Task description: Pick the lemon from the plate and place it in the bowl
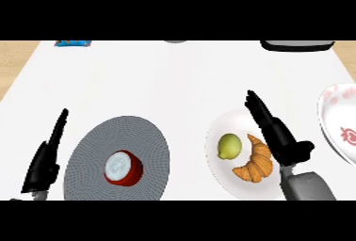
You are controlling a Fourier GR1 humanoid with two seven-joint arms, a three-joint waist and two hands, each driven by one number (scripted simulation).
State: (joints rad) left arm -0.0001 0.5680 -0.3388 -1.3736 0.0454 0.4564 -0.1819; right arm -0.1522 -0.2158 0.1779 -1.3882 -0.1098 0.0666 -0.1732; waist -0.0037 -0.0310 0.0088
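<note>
A yellow-green lemon lies on the white plate at centre right, beside a croissant. My right hand hovers over the plate's right side, fingers straight and pointing away, just right of the croissant and apart from the lemon. A small red container with a white top sits on a round grey mat at lower left. At the left edge of the mat my left hand rests open, fingers pointing up.
A white dish with a red pattern stands at the right edge. At the far edge of the white counter are a blue item, a dark tray-like object and a grey object.
</note>
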